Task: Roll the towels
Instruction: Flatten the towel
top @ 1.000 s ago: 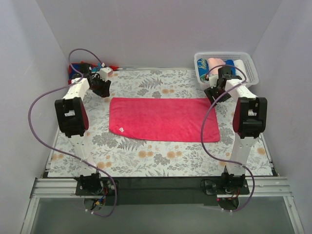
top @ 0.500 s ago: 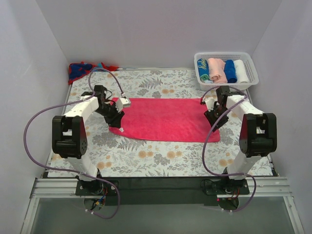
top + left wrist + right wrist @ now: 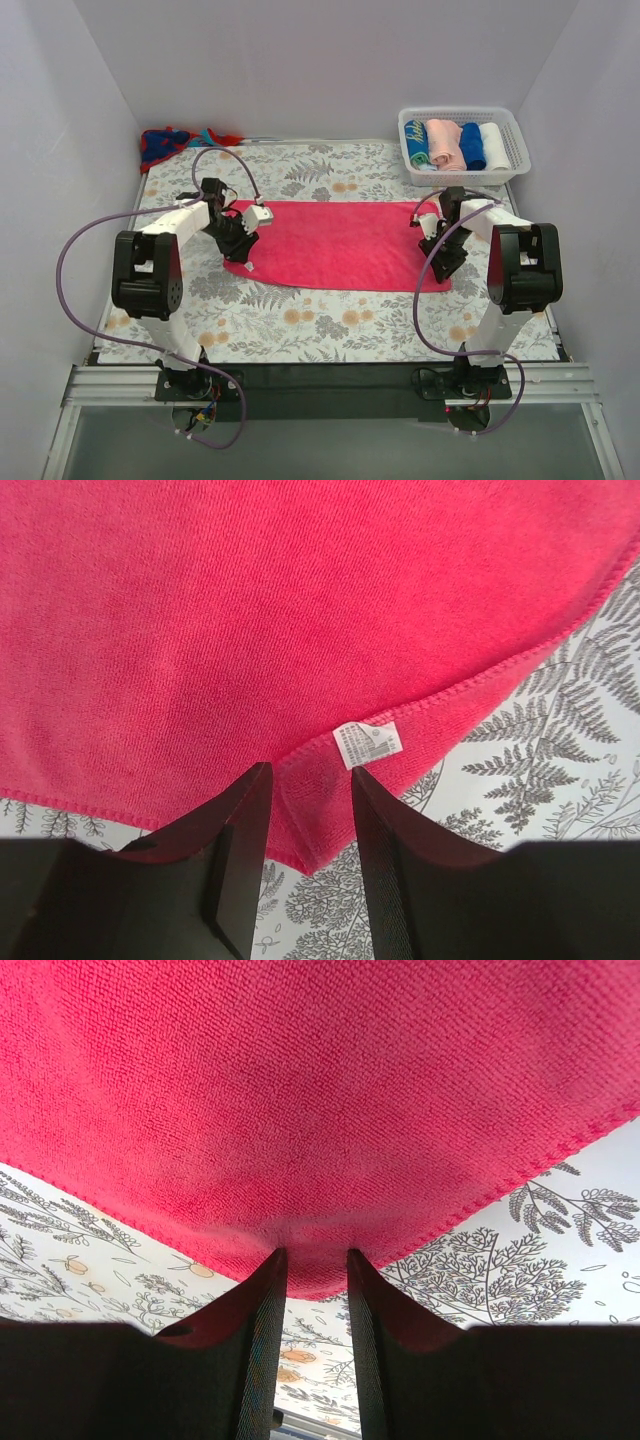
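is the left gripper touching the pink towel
Not touching yet. The left wrist view shows a corner of the pink towel below the still-open jaws of the left gripper.

flat towel point(image 3: 335, 245): mid-table, on table cloth point(image 3: 330, 330)
basket point(image 3: 512, 140): back right, behind towel's right end
rolled towels point(image 3: 455, 145): side by side in basket
bunched towel point(image 3: 165, 145): back-left corner
left gripper point(image 3: 310, 777): towel's near-left corner
right gripper point(image 3: 316, 1255): near-right corner
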Robot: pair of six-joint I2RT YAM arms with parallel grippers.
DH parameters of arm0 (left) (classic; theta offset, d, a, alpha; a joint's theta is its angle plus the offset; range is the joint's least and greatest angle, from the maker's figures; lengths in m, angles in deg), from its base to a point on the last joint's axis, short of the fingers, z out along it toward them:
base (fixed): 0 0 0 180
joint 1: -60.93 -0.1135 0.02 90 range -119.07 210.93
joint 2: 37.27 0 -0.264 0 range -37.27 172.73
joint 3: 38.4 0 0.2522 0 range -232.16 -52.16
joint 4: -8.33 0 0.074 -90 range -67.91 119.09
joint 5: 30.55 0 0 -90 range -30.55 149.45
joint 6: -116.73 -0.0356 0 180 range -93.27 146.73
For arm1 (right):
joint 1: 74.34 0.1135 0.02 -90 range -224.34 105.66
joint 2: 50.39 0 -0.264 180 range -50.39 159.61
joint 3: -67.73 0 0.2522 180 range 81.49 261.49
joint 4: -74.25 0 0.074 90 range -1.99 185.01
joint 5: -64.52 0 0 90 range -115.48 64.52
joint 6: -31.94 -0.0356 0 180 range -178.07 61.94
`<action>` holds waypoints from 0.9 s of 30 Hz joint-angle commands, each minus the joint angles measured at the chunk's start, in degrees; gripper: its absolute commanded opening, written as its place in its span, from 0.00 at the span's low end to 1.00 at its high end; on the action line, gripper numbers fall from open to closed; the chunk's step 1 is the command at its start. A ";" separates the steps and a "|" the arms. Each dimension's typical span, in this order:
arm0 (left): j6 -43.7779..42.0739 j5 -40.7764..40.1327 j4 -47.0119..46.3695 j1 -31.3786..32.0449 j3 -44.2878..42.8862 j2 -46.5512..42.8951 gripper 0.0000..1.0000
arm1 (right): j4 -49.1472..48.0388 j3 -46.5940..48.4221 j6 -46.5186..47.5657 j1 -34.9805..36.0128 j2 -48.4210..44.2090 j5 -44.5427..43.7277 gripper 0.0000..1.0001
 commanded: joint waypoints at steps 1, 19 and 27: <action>-0.97 -2.37 -1.78 0.17 0.53 1.11 0.34 | -0.81 0.15 -0.77 -0.19 1.58 0.15 0.32; -8.17 -2.29 3.75 0.00 3.43 -9.34 0.05 | -0.54 -0.46 -0.86 -0.19 1.15 0.41 0.32; -10.28 -1.59 5.69 -0.09 7.04 -12.07 0.15 | -0.37 -0.81 -0.42 -0.19 0.62 0.41 0.32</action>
